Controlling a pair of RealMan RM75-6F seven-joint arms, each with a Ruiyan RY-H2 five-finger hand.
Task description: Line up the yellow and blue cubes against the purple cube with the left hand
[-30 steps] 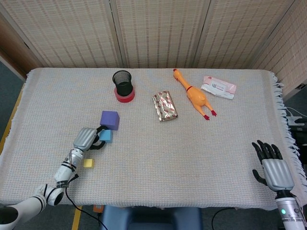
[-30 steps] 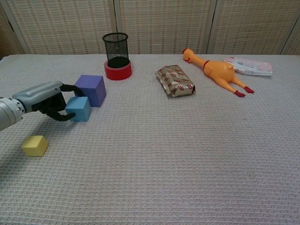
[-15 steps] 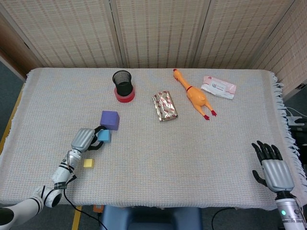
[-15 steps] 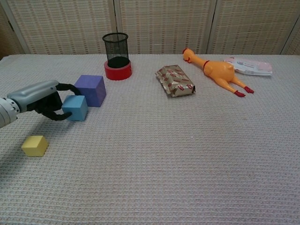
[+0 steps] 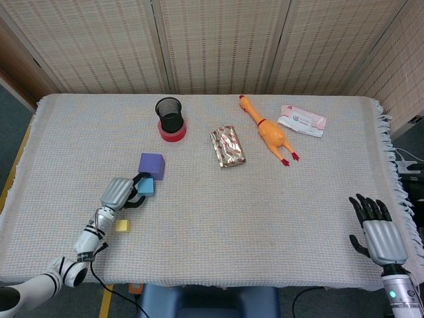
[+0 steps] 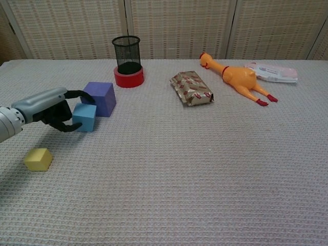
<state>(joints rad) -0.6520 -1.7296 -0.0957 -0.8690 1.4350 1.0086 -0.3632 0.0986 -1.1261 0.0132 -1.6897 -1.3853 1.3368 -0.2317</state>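
My left hand (image 6: 47, 107) (image 5: 118, 193) grips the blue cube (image 6: 84, 117) (image 5: 146, 187) with its dark fingers curled around it. The blue cube sits on the cloth just in front of the purple cube (image 6: 101, 98) (image 5: 152, 164), close to its near face; whether they touch is unclear. Apart on the cloth, the yellow cube (image 6: 38, 159) (image 5: 122, 225) lies nearer the front edge, below my left wrist. My right hand (image 5: 377, 228) hovers over the front right corner of the table, fingers spread, holding nothing.
A black mesh cup on a red tape roll (image 6: 127, 65) stands behind the purple cube. A foil packet (image 6: 191, 88), a rubber chicken (image 6: 237, 76) and a wipes packet (image 6: 271, 72) lie across the back right of the woven tablecloth (image 6: 205, 179).
The left hand shifted the blue cube slightly left and back, then brought it right again toward the purple cube. The yellow cube and right hand stayed still.
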